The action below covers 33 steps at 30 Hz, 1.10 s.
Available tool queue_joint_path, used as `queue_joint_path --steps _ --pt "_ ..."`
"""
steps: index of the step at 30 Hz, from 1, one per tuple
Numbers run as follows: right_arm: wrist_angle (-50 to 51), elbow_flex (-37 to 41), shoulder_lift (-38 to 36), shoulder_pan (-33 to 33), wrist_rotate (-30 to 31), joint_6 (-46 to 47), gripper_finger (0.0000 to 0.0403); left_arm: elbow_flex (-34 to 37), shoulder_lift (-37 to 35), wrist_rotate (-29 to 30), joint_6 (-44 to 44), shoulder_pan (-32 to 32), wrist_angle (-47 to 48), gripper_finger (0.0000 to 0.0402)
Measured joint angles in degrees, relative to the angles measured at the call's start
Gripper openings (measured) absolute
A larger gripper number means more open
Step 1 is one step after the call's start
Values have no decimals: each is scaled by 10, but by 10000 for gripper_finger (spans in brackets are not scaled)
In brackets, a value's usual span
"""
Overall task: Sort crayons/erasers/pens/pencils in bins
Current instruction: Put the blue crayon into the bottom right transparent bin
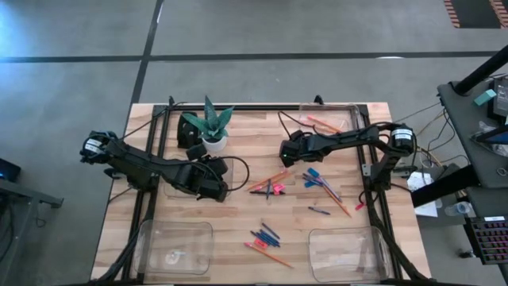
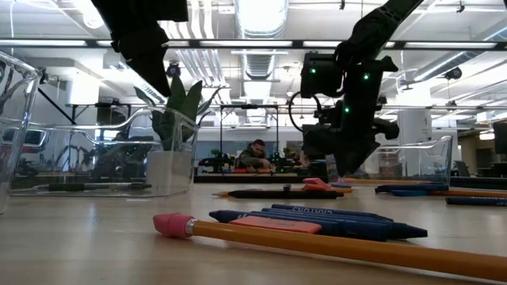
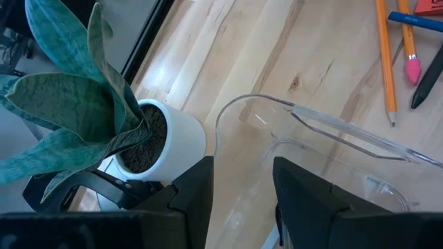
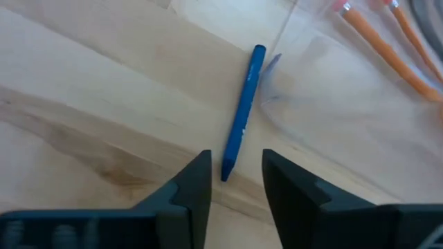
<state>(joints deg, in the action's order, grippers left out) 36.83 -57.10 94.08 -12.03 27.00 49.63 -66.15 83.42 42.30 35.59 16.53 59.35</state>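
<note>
A pale wooden table (image 1: 238, 230) stands on a grey concrete floor. Sorting is judged partly done: orange pencils (image 1: 324, 124) lie in the clear plastic bin (image 1: 346, 110) at 1 o'clock, while most pens, crayons and pencils are still scattered (image 1: 316, 181) around the centre. The right gripper (image 1: 286, 148) hangs just right of centre, fingers parted and empty, a blue crayon (image 4: 242, 111) on the wood beyond them. The left gripper (image 1: 216, 188), also parted and empty, hovers at the 9 o'clock bin (image 3: 360, 131) near the potted green plant (image 1: 213, 127).
</note>
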Motion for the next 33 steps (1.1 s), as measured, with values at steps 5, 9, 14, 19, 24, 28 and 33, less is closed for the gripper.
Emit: queue_joint_path --steps 5,9,14,19,24,28,33 --pt "-3 1 0 -3 0 15 148 0 0 0 0 0 0 137" --pt "-43 13 0 -13 -3 15 148 0 0 0 0 0 1 137" --pt "-64 31 0 -28 -15 14 136 0 0 0 0 0 2 137" --pt "-78 44 0 -48 -18 14 124 0 0 0 0 0 2 137" --pt "-109 52 20 -59 -36 -6 116 0 0 0 0 0 2 137" --pt "-121 49 41 -65 -40 -13 116 0 0 0 0 0 2 137" --pt "-123 50 48 -66 -45 -30 101 0 0 0 0 0 2 137"
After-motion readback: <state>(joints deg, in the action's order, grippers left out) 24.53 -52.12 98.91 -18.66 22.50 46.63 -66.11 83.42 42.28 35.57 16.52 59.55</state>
